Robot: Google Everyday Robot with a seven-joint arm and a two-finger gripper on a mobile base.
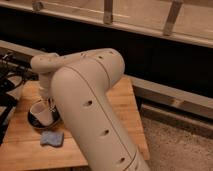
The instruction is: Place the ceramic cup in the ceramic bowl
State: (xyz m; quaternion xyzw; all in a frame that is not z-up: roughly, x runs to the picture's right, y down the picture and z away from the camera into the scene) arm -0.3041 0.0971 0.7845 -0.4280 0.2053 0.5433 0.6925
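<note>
1. Setting: a wooden butcher-block table point(122, 107) stands before a dark wall panel, with a pale ledge and metal railing posts point(108, 11) above it and a speckled floor point(175, 150) at lower right.
2. The ceramic cup point(41, 113), pale and tapering to a wider rim, sits tilted within the outline of the ceramic bowl point(36, 123); its base appears to be at or just above the bowl's dark interior. Whether it already rests on the bowl cannot be determined.
3. The bowl lies near the left end of the table, only its left and front rim showing; the remainder is covered by the cup and the arm.
4. The gripper point(50, 106) is at the cup's right side, directly over the bowl, reached down from the wrist. This position suits lowering the cup into the bowl, which suggests the placing step is in hand or close to finished.
5. Whether the gripper is clamped on the cup or parted from it cannot be told; the contact region is masked by the arm.
6. The robot arm point(92, 115), a large white perforated shell, fills the centre of the view and hides much of the table behind it.
7. A small blue cloth or sponge point(52, 138) lies on the table just in front of the bowl, apart from it.
8. Dark objects point(7, 85) at the left edge are cut off and cannot be identified.
</note>
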